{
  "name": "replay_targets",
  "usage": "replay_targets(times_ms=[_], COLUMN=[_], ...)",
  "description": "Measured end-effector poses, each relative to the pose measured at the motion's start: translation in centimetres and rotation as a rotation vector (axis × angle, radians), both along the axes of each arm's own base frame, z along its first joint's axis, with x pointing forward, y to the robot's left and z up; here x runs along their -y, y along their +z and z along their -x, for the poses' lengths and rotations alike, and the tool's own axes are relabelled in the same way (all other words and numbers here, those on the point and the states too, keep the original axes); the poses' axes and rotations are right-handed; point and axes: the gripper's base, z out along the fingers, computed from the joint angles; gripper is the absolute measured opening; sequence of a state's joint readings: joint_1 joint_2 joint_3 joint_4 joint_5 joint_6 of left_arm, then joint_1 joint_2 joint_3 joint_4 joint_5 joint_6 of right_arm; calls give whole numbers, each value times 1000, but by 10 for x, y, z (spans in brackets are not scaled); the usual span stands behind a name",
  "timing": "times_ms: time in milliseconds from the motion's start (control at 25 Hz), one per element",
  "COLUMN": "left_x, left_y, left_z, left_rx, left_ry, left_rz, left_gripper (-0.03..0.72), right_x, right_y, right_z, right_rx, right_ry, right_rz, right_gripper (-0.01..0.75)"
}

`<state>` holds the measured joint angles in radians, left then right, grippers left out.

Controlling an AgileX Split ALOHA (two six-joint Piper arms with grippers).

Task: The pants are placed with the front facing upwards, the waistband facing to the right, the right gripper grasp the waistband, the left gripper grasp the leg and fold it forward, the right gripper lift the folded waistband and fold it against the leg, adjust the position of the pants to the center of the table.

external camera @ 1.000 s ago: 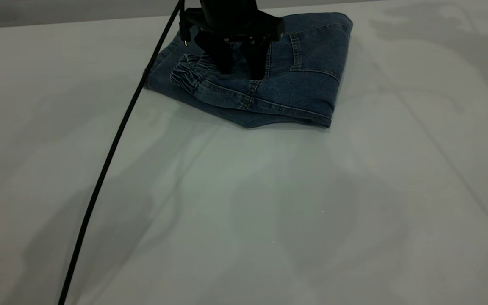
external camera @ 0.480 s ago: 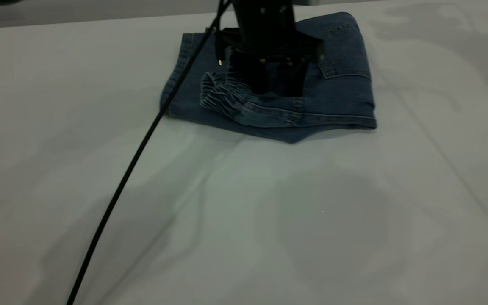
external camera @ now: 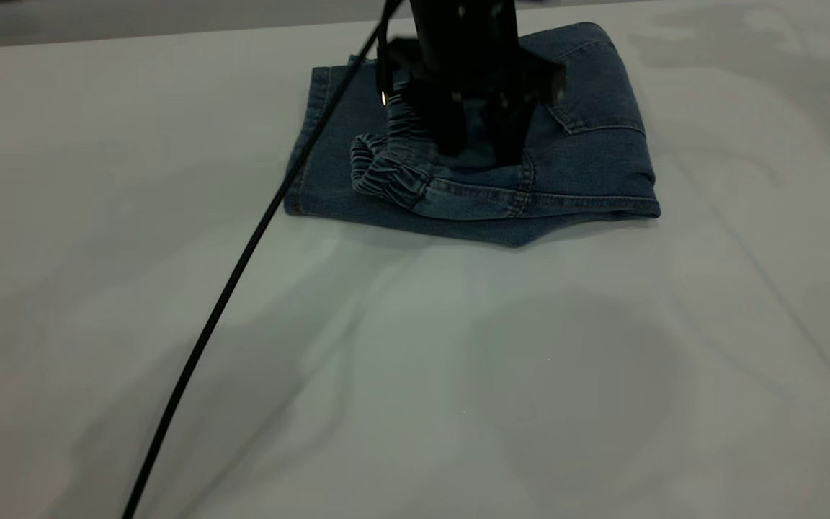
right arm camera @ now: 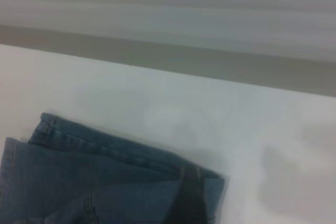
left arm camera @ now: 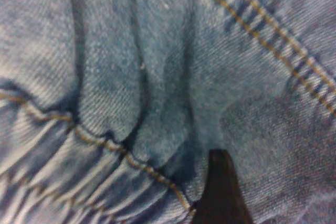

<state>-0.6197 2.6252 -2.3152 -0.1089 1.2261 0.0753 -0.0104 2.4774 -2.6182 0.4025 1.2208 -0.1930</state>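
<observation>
- Pressing left gripper (external camera: pixel 480 151), fingers spread and grasping nothing, onto folded pants (external camera: pixel 588 166) beside waistband (external camera: pixel 386 173), apparently to slide them centreward.
- Lying near table's (external camera: pixel 415 375) far edge.
- Holding right arm clear.

Folded blue denim pants (external camera: pixel 573 155), ruched waistband (external camera: pixel 386 169) on top, lie on the table (external camera: pixel 415 360).

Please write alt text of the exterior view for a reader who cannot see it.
The left gripper, black, presses its spread fingers down on folded blue denim pants at the far side of a white table. The ruched waistband bunches beside it, and a black cable runs toward the near edge.
</observation>
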Motion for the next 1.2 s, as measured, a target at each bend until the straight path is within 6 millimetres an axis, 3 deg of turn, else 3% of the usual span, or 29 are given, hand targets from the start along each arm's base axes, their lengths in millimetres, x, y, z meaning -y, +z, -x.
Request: replay_targets(times_ms=[320, 520, 680, 840, 1200], left_x=[-13, -20, -29, -40, -74], left_y=[58, 92, 126, 175, 299], left_z=[-9, -13, -12, -4, 42], left_rx=[201, 316, 402, 485, 701], left_ry=[-33, -32, -27, -3, 45], left_rz=[-80, -118, -130, -86, 47], left_gripper=[469, 469, 469, 469, 469], right_x=[0, 1, 1, 1, -1], right_y=[1, 21, 55, 98, 200], right_z=[0, 7, 19, 39, 109], right_rx=[2, 39, 102, 186, 373], right_ry=[-1, -4, -5, -8, -35], right_rz=[5, 14, 18, 16, -25], right_gripper=[587, 587, 587, 587, 587])
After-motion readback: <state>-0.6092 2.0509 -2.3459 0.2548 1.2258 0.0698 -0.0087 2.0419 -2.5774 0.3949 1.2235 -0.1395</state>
